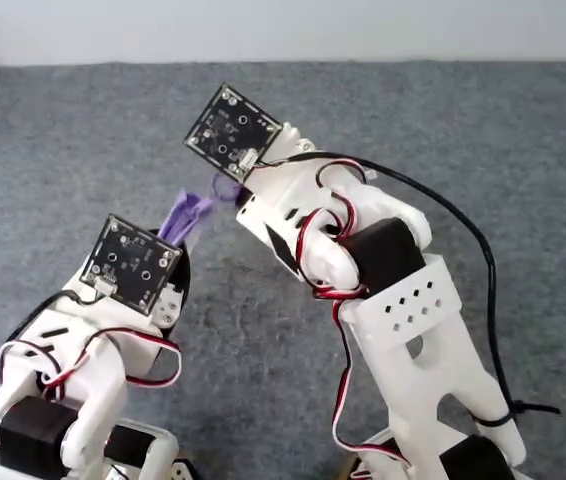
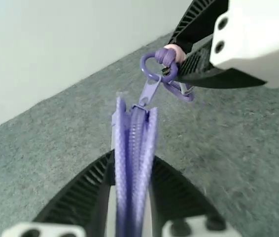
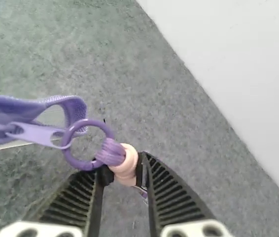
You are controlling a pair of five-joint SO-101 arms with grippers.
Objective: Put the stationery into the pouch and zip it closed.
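The purple pouch (image 2: 132, 143) is held edge-up above the grey carpet (image 1: 463, 150), between the two arms and near the white wall (image 1: 263, 30). From overhead, little more than a strip of it (image 1: 185, 217) shows between the wrist cameras. Its zip runs along the top edge and looks closed over the stretch in sight, though the blur there leaves that uncertain. The zip pull (image 3: 33, 134) sits at the pouch's end, and a purple ring (image 3: 83, 145) hangs from it. A pale pink bead (image 3: 127, 165) is tied on at the ring.

The left gripper (image 2: 132, 160) has its black ribbed fingers pressed against both sides of the pouch, pinching it upright. The right gripper (image 3: 122, 170) pinches the bead and the knot beside it, just off the pouch's end.
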